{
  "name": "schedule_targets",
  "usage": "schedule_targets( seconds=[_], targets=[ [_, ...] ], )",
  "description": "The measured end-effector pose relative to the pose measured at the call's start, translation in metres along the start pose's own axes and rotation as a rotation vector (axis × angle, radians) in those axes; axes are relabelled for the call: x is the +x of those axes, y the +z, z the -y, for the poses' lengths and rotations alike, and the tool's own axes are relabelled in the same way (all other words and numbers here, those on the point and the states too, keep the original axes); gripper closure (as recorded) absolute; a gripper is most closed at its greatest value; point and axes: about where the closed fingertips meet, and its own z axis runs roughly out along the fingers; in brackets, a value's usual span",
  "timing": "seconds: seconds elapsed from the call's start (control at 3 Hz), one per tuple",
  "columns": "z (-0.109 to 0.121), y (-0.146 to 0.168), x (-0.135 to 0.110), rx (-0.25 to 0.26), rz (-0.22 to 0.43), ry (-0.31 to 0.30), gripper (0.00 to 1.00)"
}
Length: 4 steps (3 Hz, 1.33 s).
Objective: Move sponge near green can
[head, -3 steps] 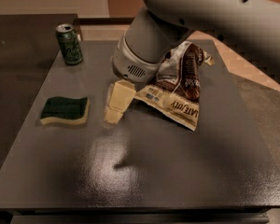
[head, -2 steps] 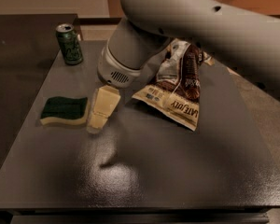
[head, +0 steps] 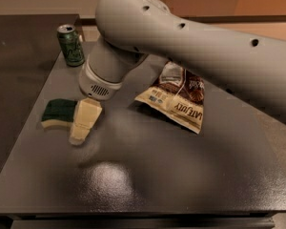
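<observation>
The gripper [head: 81, 130] has moved left since a second ago. It was out in the middle of the bench [head: 148, 175], and now it is right at the sponge [head: 56, 112], covering the sponge's right end. The gripper is open, but I cannot tell if it touches the sponge. The sponge lies flat near the left edge of the bench, where it was before. The green can [head: 70, 44] stands upright at the far left corner, well apart from the sponge. The snack bag [head: 178, 97] lies under the big grey arm [head: 195, 46].
</observation>
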Motion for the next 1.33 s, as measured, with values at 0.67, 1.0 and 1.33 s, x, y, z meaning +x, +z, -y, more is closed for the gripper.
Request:
schedule_targets(
  seconds=[0.67, 1.0, 1.33],
  targets=[
    [0.005, 0.035, -0.009, -0.031, -0.014, -0.017, 0.00],
    [0.007, 0.043, -0.010, -0.049, -0.032, -0.026, 0.18],
    [0.014, 0.043, -0.008, -0.062, -0.036, -0.019, 0.42]
  ],
)
